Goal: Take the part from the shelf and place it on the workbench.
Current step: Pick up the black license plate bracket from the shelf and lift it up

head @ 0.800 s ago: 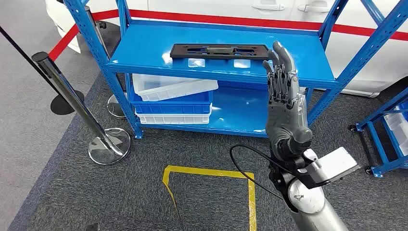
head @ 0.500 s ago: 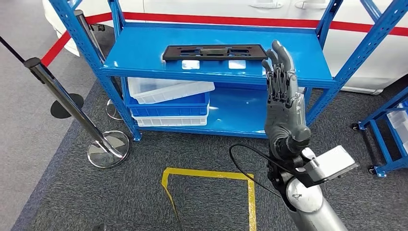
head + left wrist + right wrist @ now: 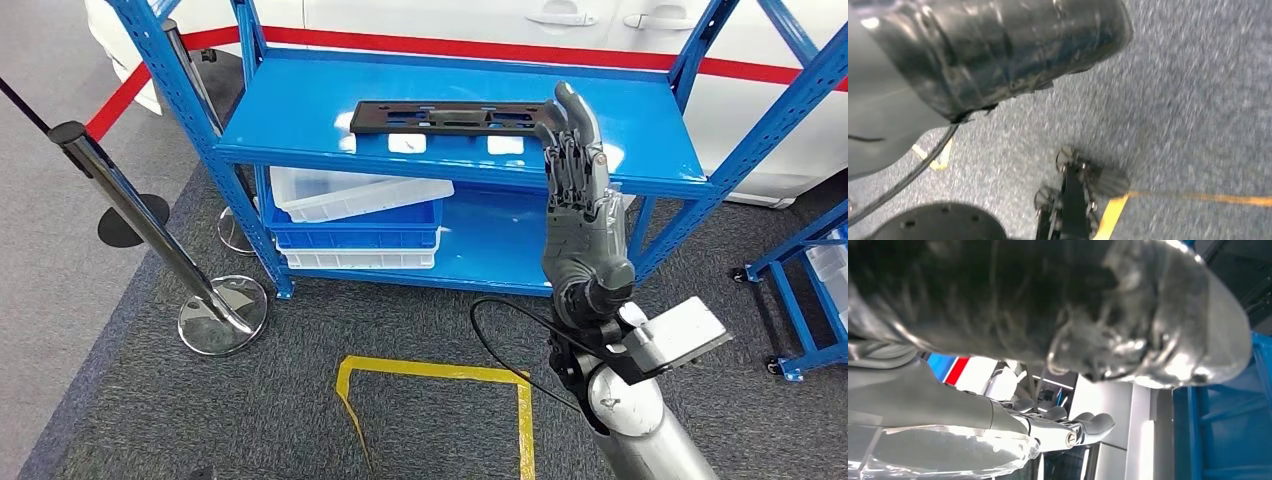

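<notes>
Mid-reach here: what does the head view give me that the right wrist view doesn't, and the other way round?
Head view alone: the black part lying flat on the blue shelf's upper level, stacked bins below it, the stanchion and the yellow floor tape. Right wrist view alone: a close, blurred look along the hand's fingers from behind. Both share the right hand, raised with fingers extended and holding nothing, plus blue shelf framing.

Blue metal shelf unit (image 3: 300, 110) on grey carpet (image 3: 200, 400), long black part (image 3: 450, 117) lying flat on its top shelf (near the front edge), stacked white and blue bins (image 3: 355, 215) on the lower shelf
</notes>
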{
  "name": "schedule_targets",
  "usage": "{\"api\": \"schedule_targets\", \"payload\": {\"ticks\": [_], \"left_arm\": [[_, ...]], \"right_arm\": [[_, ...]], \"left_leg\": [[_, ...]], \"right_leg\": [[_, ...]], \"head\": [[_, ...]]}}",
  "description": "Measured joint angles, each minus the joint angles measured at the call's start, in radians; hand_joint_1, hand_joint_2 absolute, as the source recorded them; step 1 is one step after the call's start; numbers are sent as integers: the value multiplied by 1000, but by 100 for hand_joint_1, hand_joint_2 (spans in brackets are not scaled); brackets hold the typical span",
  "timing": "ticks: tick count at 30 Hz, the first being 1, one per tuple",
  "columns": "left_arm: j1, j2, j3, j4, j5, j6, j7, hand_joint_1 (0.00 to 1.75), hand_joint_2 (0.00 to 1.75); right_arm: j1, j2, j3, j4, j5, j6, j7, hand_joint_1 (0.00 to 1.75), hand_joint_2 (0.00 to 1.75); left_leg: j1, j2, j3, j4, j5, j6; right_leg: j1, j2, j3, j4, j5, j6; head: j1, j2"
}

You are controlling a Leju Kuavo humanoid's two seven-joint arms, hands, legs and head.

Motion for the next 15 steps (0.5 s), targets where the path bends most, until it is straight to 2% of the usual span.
{"api": "schedule_targets", "payload": {"ticks": [1,3,4,5,6,8,9,10,11,12,15], "left_arm": [[0,0,0,0,0,0,-1,0,0],[-1,0,0,0,0,-1,-3,0,0],[-1,0,0,0,0,-1,-4,0,0],[-1,1,0,0,0,-1,-4,0,0],[-1,1,0,0,0,-1,-4,0,0],[1,0,1,0,0,-2,-5,0,0],[1,-2,1,0,0,-3,-7,0,0],[0,-3,1,0,0,-4,-9,0,0],[-1,-5,1,0,0,-5,-11,0,0],[-2,-6,2,0,0,-5,-12,0,0],[-3,-7,3,0,0,-6,-14,0,0]], "right_arm": [[0,0,0,1,0,0,0,0,0],[1,0,0,3,0,0,0,0,0],[2,0,0,6,0,0,0,0,0],[3,0,0,8,0,0,0,0,0],[3,0,0,10,0,0,0,0,0],[3,0,1,13,0,0,-2,0,0],[1,0,1,14,-1,1,-5,0,0],[-1,0,1,16,-2,1,-7,0,0],[-3,1,1,18,-4,2,-10,0,0],[-4,1,2,19,-4,3,-12,0,0],[-7,4,4,24,-7,11,-16,0,0]], "left_leg": [[0,1,6,-3,-2,7],[-2,2,15,-3,-10,16],[-4,2,18,-3,-14,19],[-5,1,23,-3,-19,20],[-7,0,30,-3,-24,21],[-9,-2,46,-3,-36,19],[-10,-2,52,-2,-41,17],[-11,-3,55,-2,-46,14],[-10,-3,54,-2,-48,9],[-10,-2,54,-3,-50,5],[-10,1,53,10,-64,-10]], "right_leg": [[-1,0,-21,45,-20,3],[-2,-1,-92,175,-67,5],[-2,-1,-128,228,-77,5],[-2,-1,-151,252,-69,4],[-2,-1,-155,238,-42,2],[1,-1,-118,122,43,-9],[6,-1,-93,62,73,-15],[10,-1,-72,14,86,-20],[14,-1,-61,-10,86,-24],[17,-1,-56,-18,80,-26],[9,1,-38,-41,77,-33]], "head": [[0,0],[0,0],[0,0],[1,0],[1,0],[1,0],[0,0],[0,0],[0,0],[1,0],[2,0]]}}
